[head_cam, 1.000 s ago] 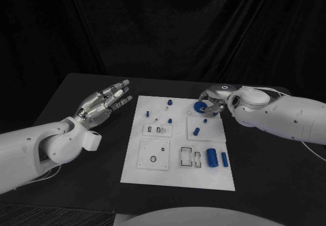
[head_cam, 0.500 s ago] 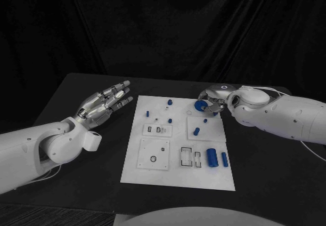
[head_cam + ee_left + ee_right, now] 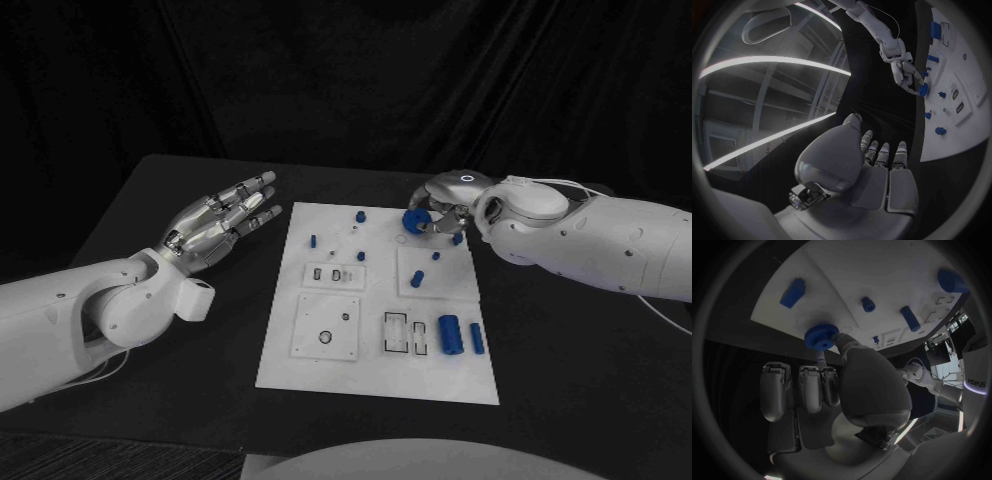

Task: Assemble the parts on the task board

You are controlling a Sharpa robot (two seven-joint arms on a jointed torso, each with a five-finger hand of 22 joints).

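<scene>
Blue against the white task board (image 3: 378,385), a small toothed gear (image 3: 415,223) rides in the pinch of the right hand (image 3: 444,213), which has edged from the board's two o'clock corner toward twelve o'clock, likely carrying it to its seat. The left hand (image 3: 219,218) stays at ten o'clock off the board, fingers spread wide, holding nothing.
</scene>
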